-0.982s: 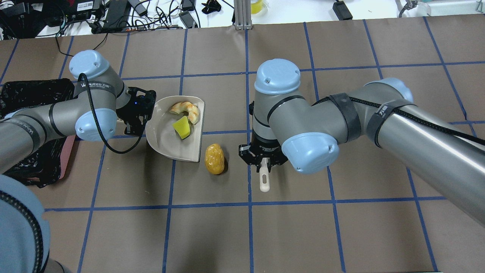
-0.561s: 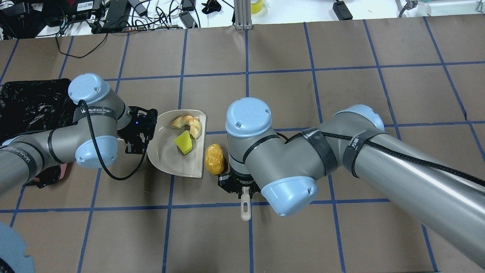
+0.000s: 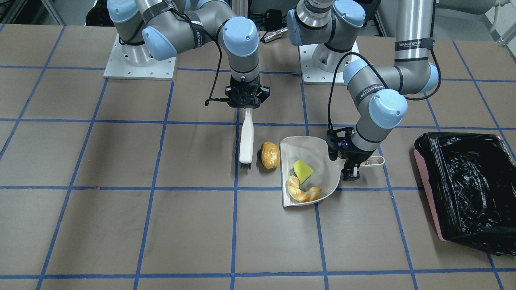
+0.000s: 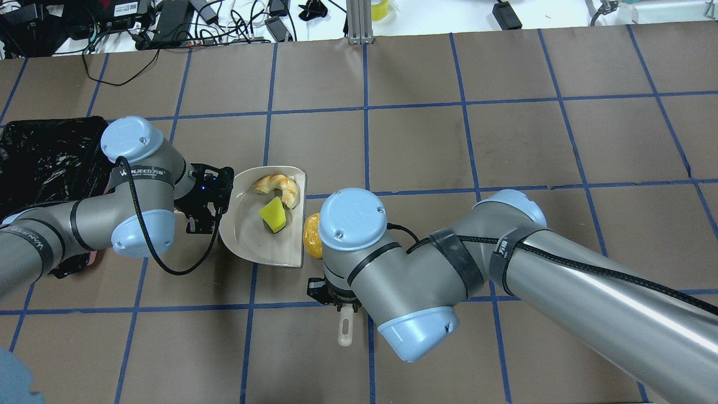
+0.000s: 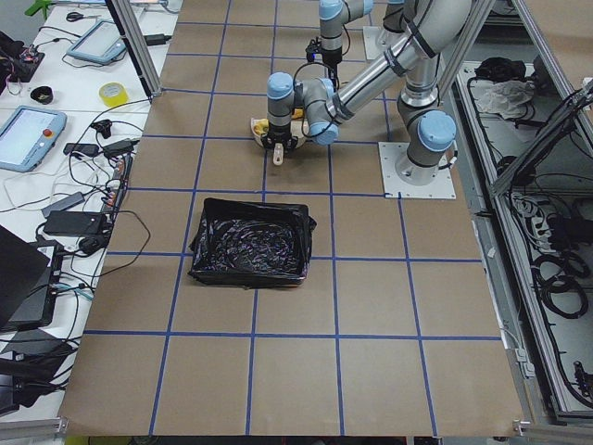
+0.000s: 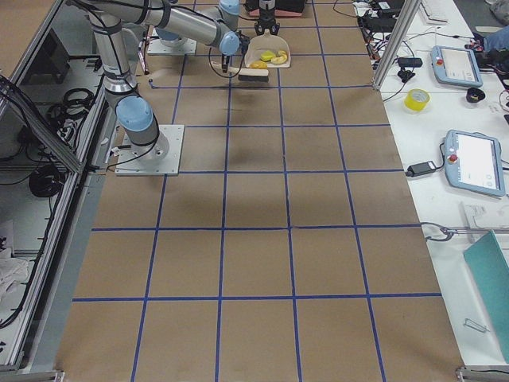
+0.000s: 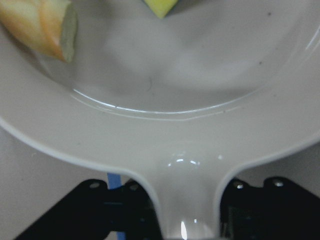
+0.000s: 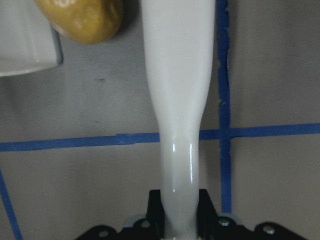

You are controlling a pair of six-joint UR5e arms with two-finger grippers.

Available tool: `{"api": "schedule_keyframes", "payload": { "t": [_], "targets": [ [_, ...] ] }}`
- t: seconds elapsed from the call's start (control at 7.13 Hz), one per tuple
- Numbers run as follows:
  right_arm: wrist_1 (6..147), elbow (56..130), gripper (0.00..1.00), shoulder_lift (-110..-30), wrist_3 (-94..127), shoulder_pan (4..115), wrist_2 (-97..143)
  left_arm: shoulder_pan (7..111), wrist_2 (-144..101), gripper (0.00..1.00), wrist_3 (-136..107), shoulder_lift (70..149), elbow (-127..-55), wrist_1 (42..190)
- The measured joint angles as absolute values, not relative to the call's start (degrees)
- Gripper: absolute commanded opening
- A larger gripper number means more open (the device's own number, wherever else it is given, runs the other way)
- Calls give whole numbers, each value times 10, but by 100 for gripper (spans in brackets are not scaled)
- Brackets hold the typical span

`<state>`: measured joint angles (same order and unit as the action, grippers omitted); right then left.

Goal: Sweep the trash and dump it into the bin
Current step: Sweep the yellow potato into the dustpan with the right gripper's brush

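Note:
My left gripper (image 4: pixel 202 206) is shut on the handle of the cream dustpan (image 4: pixel 244 238), which lies flat on the table. The golden croissant (image 4: pixel 277 185) and the yellow-green wedge (image 4: pixel 272 214) lie in the pan. The lumpy potato (image 3: pixel 270 155) lies on the table just outside the pan's open edge. My right gripper (image 3: pixel 246 105) is shut on the handle of the cream brush (image 3: pixel 246 135), whose dark bristles rest right beside the potato, on the side away from the pan. The pink bin (image 3: pixel 467 181) with its black bag stands beyond the left arm.
The brown table cover has a grid of blue tape lines. Cables and electronics lie past the far edge (image 4: pixel 168 22). The right arm's wrist (image 4: pixel 359 224) covers part of the potato in the overhead view. The bin (image 4: pixel 45 157) sits to the left of the dustpan.
My right gripper has carried the brush left and toward the robot, to the potato's side. The left gripper has drawn the dustpan nearer, so its open edge is next to the potato.

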<state>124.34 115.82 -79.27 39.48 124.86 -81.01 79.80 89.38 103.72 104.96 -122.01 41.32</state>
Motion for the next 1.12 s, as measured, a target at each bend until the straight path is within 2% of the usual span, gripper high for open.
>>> {"api": "schedule_keyframes", "payload": {
  "t": [0.56,0.84,1.12],
  "targets": [
    [1330,1070,0,-699,514,1304,-777,798,894,0,1037,1050,-1218,413],
    [1293,995,0,-673,559,1315,-760,797,893,0,1037,1050,-1217,412],
    [1239,963,0,-669,553,1313,-767,793,891,0,1041,1051,-1215,412]
  ]
}}
